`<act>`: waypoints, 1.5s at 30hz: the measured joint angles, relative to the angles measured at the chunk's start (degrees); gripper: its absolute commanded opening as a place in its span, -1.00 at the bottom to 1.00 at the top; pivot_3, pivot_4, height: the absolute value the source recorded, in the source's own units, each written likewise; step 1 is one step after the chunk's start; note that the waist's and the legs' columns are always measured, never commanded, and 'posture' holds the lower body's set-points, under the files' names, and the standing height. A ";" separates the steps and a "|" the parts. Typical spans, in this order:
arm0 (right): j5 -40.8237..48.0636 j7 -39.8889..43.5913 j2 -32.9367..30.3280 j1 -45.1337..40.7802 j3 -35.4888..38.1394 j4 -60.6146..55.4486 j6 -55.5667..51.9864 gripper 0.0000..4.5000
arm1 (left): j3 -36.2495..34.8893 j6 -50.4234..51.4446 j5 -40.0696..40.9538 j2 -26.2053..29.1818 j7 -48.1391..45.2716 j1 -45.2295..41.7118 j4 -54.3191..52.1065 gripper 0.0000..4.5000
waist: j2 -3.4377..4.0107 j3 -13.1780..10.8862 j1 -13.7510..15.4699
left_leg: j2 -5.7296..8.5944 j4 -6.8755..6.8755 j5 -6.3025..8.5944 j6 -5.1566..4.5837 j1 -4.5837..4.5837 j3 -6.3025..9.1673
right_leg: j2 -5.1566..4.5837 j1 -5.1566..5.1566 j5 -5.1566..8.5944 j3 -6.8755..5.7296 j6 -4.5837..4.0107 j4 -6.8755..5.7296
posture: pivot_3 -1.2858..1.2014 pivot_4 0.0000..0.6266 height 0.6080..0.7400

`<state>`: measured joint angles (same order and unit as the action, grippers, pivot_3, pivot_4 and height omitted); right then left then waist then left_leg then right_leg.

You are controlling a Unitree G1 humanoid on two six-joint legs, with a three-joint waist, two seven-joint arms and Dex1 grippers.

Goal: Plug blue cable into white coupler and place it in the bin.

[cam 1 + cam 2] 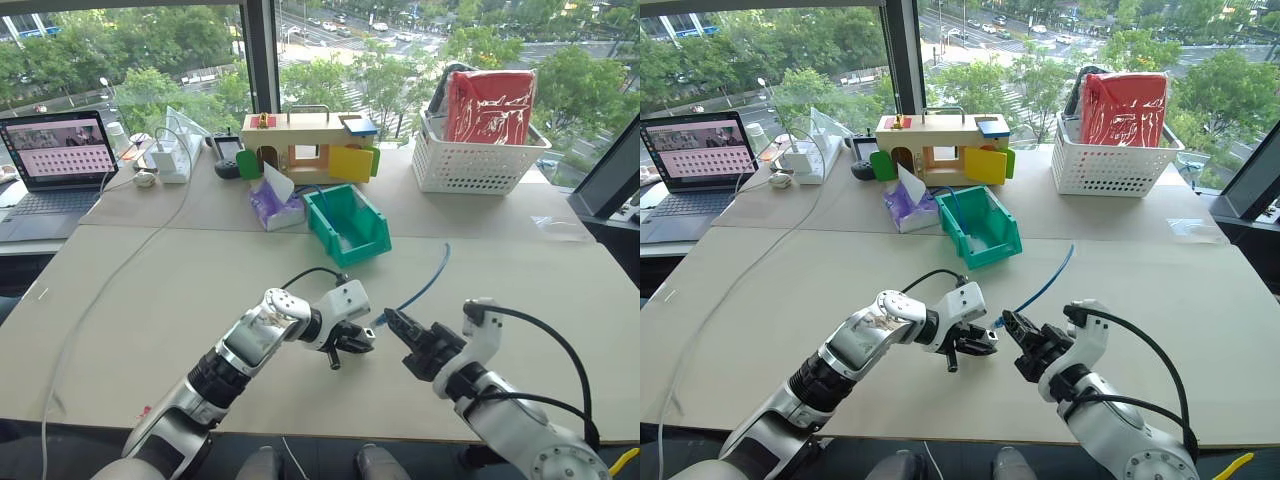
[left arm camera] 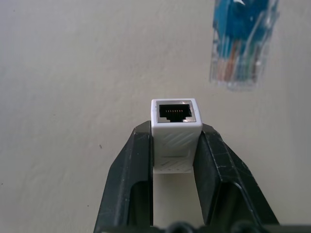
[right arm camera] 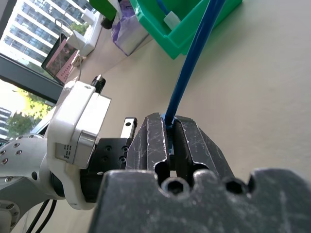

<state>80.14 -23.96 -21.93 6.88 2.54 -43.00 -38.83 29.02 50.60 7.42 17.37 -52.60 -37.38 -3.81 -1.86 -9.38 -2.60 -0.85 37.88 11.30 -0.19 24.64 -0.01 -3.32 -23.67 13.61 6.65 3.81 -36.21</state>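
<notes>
My left gripper (image 2: 176, 130) is shut on the white coupler (image 2: 175, 116), whose dark socket faces away from the wrist. Just beyond it hangs the clear plug (image 2: 240, 48) of the blue cable (image 1: 425, 285), apart from the socket. My right gripper (image 1: 393, 322) is shut on the blue cable (image 3: 190, 60) close to that plug, and the cord trails back over the table to the right of the bin (image 1: 345, 228). The two grippers face each other above the front middle of the table, a small gap between them. The teal-green bin stands behind them, toward the middle.
A wooden toy house (image 1: 305, 145) sits behind the bin, and a tissue pack (image 1: 275, 205) sits at the bin's left. A white lattice basket (image 1: 478, 155) stands at the back right, a laptop (image 1: 55, 152) at the far left. A long white cable (image 1: 120, 262) runs down the left side.
</notes>
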 measured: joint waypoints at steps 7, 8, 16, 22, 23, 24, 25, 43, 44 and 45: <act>-0.20 0.20 -0.62 -1.84 -1.51 3.30 -0.28 -1.00 | 0.00 1.44 0.97 0.80 1.41 0.52 -1.76 -0.71 | 0.00 0.00 -0.03 | -0.02 0.00 0.00 0.00 -0.01 0.00 | 0.02 0.00 0.00 0.00 0.00 -0.01 | 0.03 -0.52 0.83; -0.24 0.23 -0.52 -1.88 -1.78 3.59 -0.28 -1.00 | -0.01 1.76 1.02 0.95 1.48 0.53 -1.99 -0.71 | 0.00 0.00 -0.01 | -0.01 0.00 0.00 0.00 -0.01 0.00 | 0.01 0.00 0.00 0.00 0.00 -0.01 | 0.03 -0.52 0.83; -1.32 0.82 0.53 -2.09 -1.97 5.35 -0.28 -1.00 | -0.02 2.46 1.85 1.66 2.03 0.52 -2.57 -0.71 | 0.00 0.00 -0.04 | -0.01 0.00 0.00 0.00 -0.01 0.00 | 0.02 -0.01 0.00 0.00 0.00 -0.01 | 0.03 -0.52 0.83; -2.44 1.46 1.26 -2.37 -2.06 6.45 -0.28 -1.00 | 0.00 3.17 1.98 1.82 2.47 0.52 -3.04 -0.71 | 0.00 0.00 -0.03 | -0.01 0.00 0.00 0.00 -0.01 -0.01 | 0.01 0.00 0.00 0.01 0.00 0.00 | 0.03 -0.52 0.83; -2.59 1.48 1.39 -2.62 -2.08 6.67 -0.28 -1.00 | 0.00 3.21 2.06 1.87 2.50 0.52 -3.07 -0.71 | 0.00 0.00 -0.05 | -0.01 0.00 0.00 0.00 -0.01 -0.01 | 0.01 -0.01 0.00 0.01 0.00 0.00 | 0.03 -0.52 0.83; -2.83 1.49 1.51 -2.84 -2.14 6.82 -0.29 -1.00 | 0.00 3.23 2.11 1.88 2.55 0.52 -3.08 -0.71 | 0.00 0.00 -0.05 | -0.01 0.00 0.00 0.00 -0.02 -0.01 | 0.01 -0.01 0.00 0.01 0.00 -0.01 | 0.03 -0.52 0.83; -3.00 1.49 1.61 -3.06 -2.20 7.02 -0.30 -1.00 | 0.00 3.25 2.19 1.88 2.60 0.52 -3.08 -0.71 | 0.00 0.00 -0.03 | -0.01 0.00 0.00 0.00 -0.01 0.00 | 0.02 -0.01 0.00 0.00 0.00 -0.01 | 0.03 -0.52 0.83; -6.66 2.94 -2.91 -6.08 -2.60 7.53 -4.98 -1.00 | -2.73 10.03 5.05 -1.86 8.93 1.68 -4.18 -0.71 | 0.01 0.01 0.18 | 0.04 0.00 0.00 0.00 -0.29 -0.01 | -0.03 0.33 0.02 0.00 0.05 0.07 | 0.03 -0.52 0.83; -7.14 3.25 -3.65 -6.57 -2.83 7.50 -5.39 -1.00 | -2.73 10.21 5.08 -1.89 9.19 1.68 -4.18 -0.71 | 0.01 0.01 0.19 | 0.04 0.00 0.00 0.00 -0.32 -0.01 | -0.03 0.36 0.04 0.00 0.08 0.08 | 0.03 -0.52 0.83; -8.81 3.90 -4.99 -7.74 -3.69 7.41 -6.29 -1.00 | -2.77 10.57 5.15 -1.95 9.47 1.68 -4.21 -0.71 | 0.01 0.01 0.19 | 0.04 0.00 0.00 0.00 -0.38 0.00 | -0.03 0.42 0.11 -0.02 0.20 0.10 | 0.03 -0.52 0.83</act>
<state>71.33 -20.06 -26.91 -0.86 -1.15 -35.60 -45.12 26.25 61.16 12.58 15.42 -43.13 -35.70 -8.02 -1.86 -9.38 -2.41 -0.81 37.88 11.30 -0.19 24.26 -0.01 -3.35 -23.25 13.72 6.64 4.01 -36.11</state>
